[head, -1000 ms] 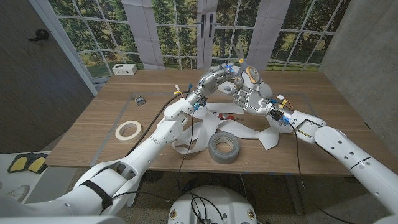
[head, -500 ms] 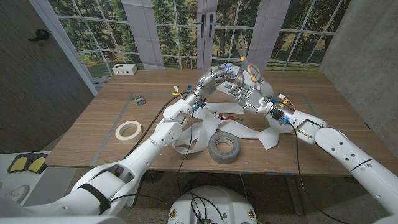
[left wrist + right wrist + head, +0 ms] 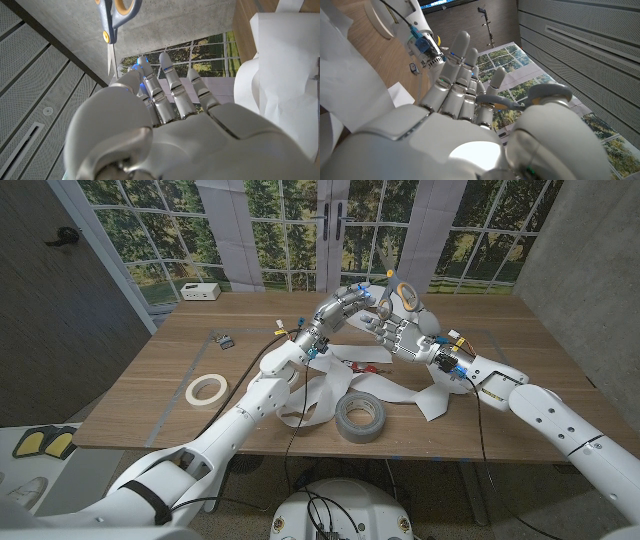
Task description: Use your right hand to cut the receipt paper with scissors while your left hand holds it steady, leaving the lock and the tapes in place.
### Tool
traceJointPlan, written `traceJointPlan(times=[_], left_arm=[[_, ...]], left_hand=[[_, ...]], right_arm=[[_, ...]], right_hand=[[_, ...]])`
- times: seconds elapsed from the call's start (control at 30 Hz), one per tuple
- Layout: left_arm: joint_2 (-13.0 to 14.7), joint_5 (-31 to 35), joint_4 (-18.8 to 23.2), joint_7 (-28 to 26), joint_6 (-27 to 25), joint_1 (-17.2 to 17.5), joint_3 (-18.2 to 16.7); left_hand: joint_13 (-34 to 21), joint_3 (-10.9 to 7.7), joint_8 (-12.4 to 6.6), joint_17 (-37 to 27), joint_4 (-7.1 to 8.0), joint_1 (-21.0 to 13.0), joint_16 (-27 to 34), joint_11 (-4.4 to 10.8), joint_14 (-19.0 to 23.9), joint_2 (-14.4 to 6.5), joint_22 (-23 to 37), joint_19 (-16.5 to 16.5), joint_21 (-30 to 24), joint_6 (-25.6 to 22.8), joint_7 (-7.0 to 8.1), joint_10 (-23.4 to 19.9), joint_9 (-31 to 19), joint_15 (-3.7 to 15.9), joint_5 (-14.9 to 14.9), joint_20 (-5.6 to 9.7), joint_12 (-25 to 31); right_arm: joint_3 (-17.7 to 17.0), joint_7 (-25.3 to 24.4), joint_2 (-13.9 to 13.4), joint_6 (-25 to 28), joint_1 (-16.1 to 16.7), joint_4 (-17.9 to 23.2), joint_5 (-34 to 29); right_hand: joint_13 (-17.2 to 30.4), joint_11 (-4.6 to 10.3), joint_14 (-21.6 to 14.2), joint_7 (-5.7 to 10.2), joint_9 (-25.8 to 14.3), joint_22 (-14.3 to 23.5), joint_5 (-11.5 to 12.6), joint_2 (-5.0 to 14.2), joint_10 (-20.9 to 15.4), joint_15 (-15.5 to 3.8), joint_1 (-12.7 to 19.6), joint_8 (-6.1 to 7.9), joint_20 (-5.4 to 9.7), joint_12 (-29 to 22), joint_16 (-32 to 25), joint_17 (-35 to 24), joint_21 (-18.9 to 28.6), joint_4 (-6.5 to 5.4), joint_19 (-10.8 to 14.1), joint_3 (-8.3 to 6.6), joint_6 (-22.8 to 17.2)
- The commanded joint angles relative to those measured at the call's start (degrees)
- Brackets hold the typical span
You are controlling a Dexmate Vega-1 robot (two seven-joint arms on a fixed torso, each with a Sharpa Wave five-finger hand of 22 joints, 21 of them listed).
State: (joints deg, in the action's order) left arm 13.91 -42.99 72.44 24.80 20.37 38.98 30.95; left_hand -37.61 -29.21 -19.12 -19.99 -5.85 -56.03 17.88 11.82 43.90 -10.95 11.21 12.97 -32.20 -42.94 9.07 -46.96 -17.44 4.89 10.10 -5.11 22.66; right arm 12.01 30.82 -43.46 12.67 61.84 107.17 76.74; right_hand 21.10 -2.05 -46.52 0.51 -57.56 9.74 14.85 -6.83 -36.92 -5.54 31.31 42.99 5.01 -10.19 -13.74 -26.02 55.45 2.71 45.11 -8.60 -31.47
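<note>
Both my hands are raised over the far middle of the wooden table (image 3: 160,370), close together. My right hand (image 3: 402,332) grips the scissors (image 3: 396,286) through the grey-and-orange handles, blades pointing up and away toward the windows; in the left wrist view the scissors (image 3: 114,25) hang tip-down just past my left fingertips, and the blades look partly open, though I can't tell exactly. In the right wrist view my right hand (image 3: 470,125) has fingers curled around an orange-lined handle loop. My left hand (image 3: 342,306) is just beside the right, fingers extended toward the scissors; in the left wrist view my left hand (image 3: 160,120) shows fingers slightly bent and spread apart. It pinches no paper. The receipt paper (image 3: 320,395) lies in loose white loops on the table under both forearms, also visible at the edge of the left wrist view (image 3: 280,90). A grey duct tape roll (image 3: 359,417) sits at the near edge against the paper. A masking tape roll (image 3: 206,389) lies well apart to the left, a small lock (image 3: 223,339) beyond it, and a white box (image 3: 200,291) at the far left corner.
</note>
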Motion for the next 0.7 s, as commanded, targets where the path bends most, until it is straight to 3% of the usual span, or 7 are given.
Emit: traceJointPlan(times=[0.03,0.1,0.13,0.2,0.5,0.57,0.7], left_arm=[[1.47,0.46,-1.24,2.05,1.32,-0.69,-0.2],[1.63,1.77,-2.44,2.09,2.72,-1.33,-0.12],[1.78,2.74,-3.05,1.83,3.49,-1.75,-0.05],[1.96,4.66,-4.42,1.2,5.08,-2.69,0.08],[1.65,8.65,-12.73,4.28,9.06,-8.37,1.3],[1.61,9.76,-14.77,5.27,10.25,-9.83,1.72],[2.74,16.1,-14.79,-0.42,12.0,-10.76,2.68]], left_hand=[[0.8,0.81,2.27,0.64,2.27,4.59,-1.44,-0.12,-1.97,1.46,0.08,-0.64,-0.32,4.31,0.26,3.36,0.15,7.57,-0.34,-0.29,-2.5],[0.97,2.07,2.61,1.04,3.77,7.44,-2.02,-0.05,-2.68,2.39,0.04,-1.0,-0.17,4.54,0.61,4.26,0.26,7.25,-0.37,-0.42,-3.23],[0.93,4.12,1.27,1.65,5.56,11.4,-2.58,0.01,-3.2,3.98,-0.05,-1.08,-0.02,0.59,0.13,2.02,0.33,7.32,-0.07,-0.31,-2.74],[1.12,5.22,0.61,2.21,5.99,13.13,-3.15,0.06,-3.67,5.52,-0.12,-0.97,0.08,-1.65,-0.07,0.57,0.61,7.38,0.21,-0.22,-2.54],[2.33,6.65,5.0,4.47,4.84,15.15,-6.1,-0.1,-9.59,8.73,-0.2,-2.32,1.41,5.6,1.66,10.13,1.84,6.96,0.86,-1.42,-8.16],[2.32,6.84,5.95,4.54,4.34,15.0,-6.37,-0.07,-11.22,8.92,-0.2,-3.0,1.82,7.59,1.84,11.95,1.96,6.54,0.83,-2.56,-8.98],[2.31,6.79,6.25,4.39,3.89,14.57,-6.04,-0.09,-11.67,8.38,-0.19,-3.3,2.05,8.23,1.36,12.3,2.02,6.22,0.82,-3.0,-9.15]], right_arm=[[-0.54,-1.39,-0.62,-0.08,1.09,1.25,0.23],[-0.58,-1.0,-0.73,0.11,1.07,1.11,0.51],[-0.71,-1.4,-0.84,0.08,1.29,1.35,0.48],[-0.8,-1.47,-0.95,0.18,1.41,1.42,0.63],[-1.06,-1.78,-1.3,0.1,1.51,1.45,0.42],[-1.15,-2.0,-1.28,0.07,1.6,1.5,0.51],[-1.36,-2.17,-1.25,-0.21,1.82,1.55,0.47]], right_hand=[[-0.1,-0.01,0.32,-1.56,0.03,0.17,0.16,0.22,0.13,-2.46,0.19,-0.43,1.27,-0.26,0.12,-0.09,-0.46,-0.01,-0.06,0.37,1.11],[-0.22,-0.1,0.29,-1.61,-0.12,0.18,0.15,0.29,0.24,-2.56,0.19,-0.45,1.22,-0.25,0.03,-0.12,-0.56,-0.03,-0.03,0.39,1.38],[-0.28,-0.06,0.31,-1.62,-0.04,0.18,0.14,0.32,0.28,-2.59,0.18,-0.46,1.24,-0.25,0.01,-0.1,-0.6,-0.04,0.03,0.4,1.27],[-0.34,-0.04,0.28,-1.58,-0.02,0.18,0.14,0.35,0.29,-2.6,0.2,-0.47,1.23,-0.27,-0.03,-0.1,-0.66,-0.03,0.04,0.41,1.26],[-0.73,-0.09,0.31,-1.76,-0.04,0.2,0.12,0.49,0.35,-2.47,0.36,-0.52,0.92,-0.34,-0.18,-0.05,-1.17,0.03,-0.35,0.44,1.38],[-0.81,-0.12,0.35,-1.72,0.12,0.2,0.11,0.52,0.3,-2.46,0.38,-0.6,0.86,-0.38,-0.19,-0.02,-1.23,0.04,-0.34,0.45,1.32],[-0.94,-0.21,0.38,-1.75,0.1,0.21,0.11,0.61,0.32,-2.45,0.43,-0.63,0.83,-0.4,-0.23,0.01,-1.35,0.04,-0.32,0.46,1.42]])
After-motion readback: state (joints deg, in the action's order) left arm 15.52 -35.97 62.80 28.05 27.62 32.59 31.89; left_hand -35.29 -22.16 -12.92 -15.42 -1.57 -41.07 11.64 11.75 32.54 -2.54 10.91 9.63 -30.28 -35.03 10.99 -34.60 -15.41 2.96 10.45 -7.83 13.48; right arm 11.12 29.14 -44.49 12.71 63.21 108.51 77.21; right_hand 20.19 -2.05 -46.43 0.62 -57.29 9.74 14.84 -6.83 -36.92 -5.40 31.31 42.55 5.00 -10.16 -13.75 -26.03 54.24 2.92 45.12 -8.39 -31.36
